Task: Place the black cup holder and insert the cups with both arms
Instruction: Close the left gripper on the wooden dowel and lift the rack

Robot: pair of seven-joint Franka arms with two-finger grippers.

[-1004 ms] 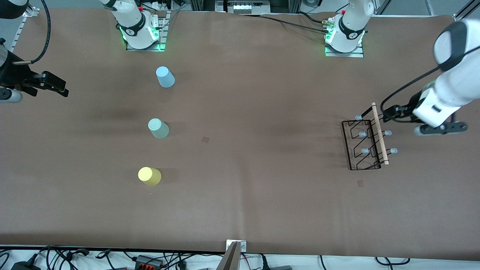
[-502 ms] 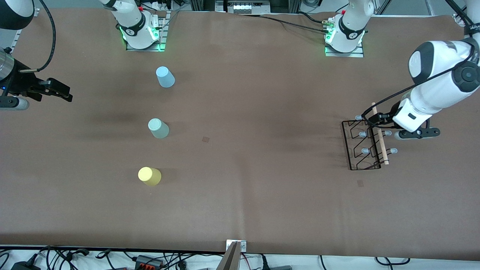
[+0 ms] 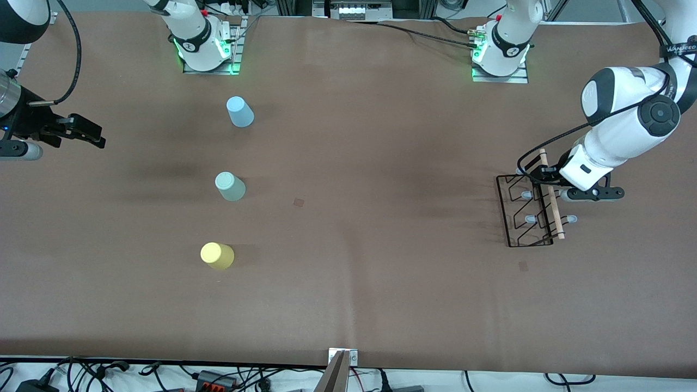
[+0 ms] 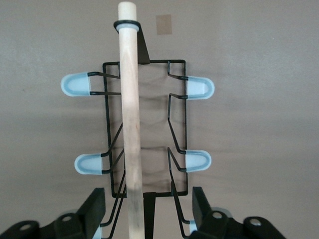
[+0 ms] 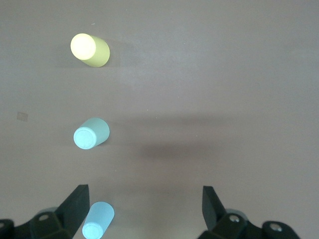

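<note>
The black cup holder [image 3: 529,212] stands on the table at the left arm's end, its wooden handle [image 3: 551,195] on top. My left gripper [image 3: 540,175] is open over the end of the handle farther from the front camera. In the left wrist view the fingers [image 4: 94,209] stand on either side of the handle [image 4: 130,124] without touching it. Three cups stand apart toward the right arm's end: light blue [image 3: 239,111], pale green [image 3: 230,186], yellow [image 3: 216,256]. My right gripper [image 3: 81,133] is open and empty, up at the table's edge, and waits. Its wrist view shows the yellow [image 5: 89,49], green [image 5: 91,133] and blue [image 5: 98,220] cups.
The two arm bases [image 3: 204,49] [image 3: 501,54] stand along the table's edge farthest from the front camera. Small dark square marks [image 3: 299,202] [image 3: 523,265] lie on the brown table cover. Cables run along the nearest edge [image 3: 218,375].
My left gripper has come down over the holder's handle. The right gripper shifted slightly at first, then stayed. The cups and holder have not moved.
</note>
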